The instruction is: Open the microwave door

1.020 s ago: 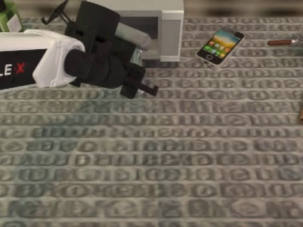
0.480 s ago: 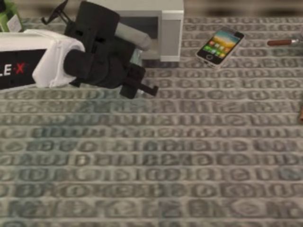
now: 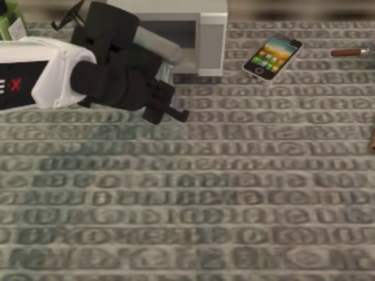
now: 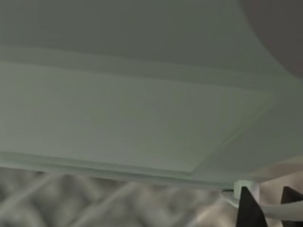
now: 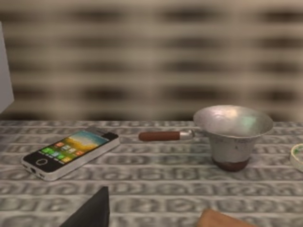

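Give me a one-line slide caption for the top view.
Left gripper at the microwave door, swung partly out from the microwave; smartphone lies to its right on the patterned table.

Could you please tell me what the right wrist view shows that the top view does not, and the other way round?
Only the right wrist view shows the metal cup at the end of the brown handle. Only the top view shows the left gripper by the microwave door, with the microwave behind. Both show the smartphone on the patterned table.

Smooth translucent microwave door (image 4: 123, 127), glossy phone (image 5: 71, 152), dull metal pan (image 5: 233, 135) with wooden handle.
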You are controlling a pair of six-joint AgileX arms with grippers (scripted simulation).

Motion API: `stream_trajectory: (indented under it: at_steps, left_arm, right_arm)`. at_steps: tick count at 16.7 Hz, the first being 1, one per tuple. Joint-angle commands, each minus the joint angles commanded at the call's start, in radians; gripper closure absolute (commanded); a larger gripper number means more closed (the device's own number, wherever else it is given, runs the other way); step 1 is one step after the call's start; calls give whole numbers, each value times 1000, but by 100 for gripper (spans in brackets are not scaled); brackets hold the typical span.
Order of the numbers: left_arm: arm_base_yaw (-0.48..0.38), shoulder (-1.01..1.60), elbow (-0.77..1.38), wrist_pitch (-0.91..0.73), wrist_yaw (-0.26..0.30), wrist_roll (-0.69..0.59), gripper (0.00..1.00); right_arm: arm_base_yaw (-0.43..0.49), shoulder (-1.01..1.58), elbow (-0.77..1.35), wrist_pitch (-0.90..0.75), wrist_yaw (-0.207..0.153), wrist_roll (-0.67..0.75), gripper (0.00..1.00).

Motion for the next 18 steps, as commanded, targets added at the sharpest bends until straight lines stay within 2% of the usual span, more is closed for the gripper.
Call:
stream_trajectory:
  at_steps: [4,18]
  left_arm:
    - [18,-10,-15,-6,30,41,100]
    - [18,-10,-15,-6,30,41,100]
  right_arm:
    - [0,0,0,0,0,0,0]
    - [0,0,0,0,0,0,0]
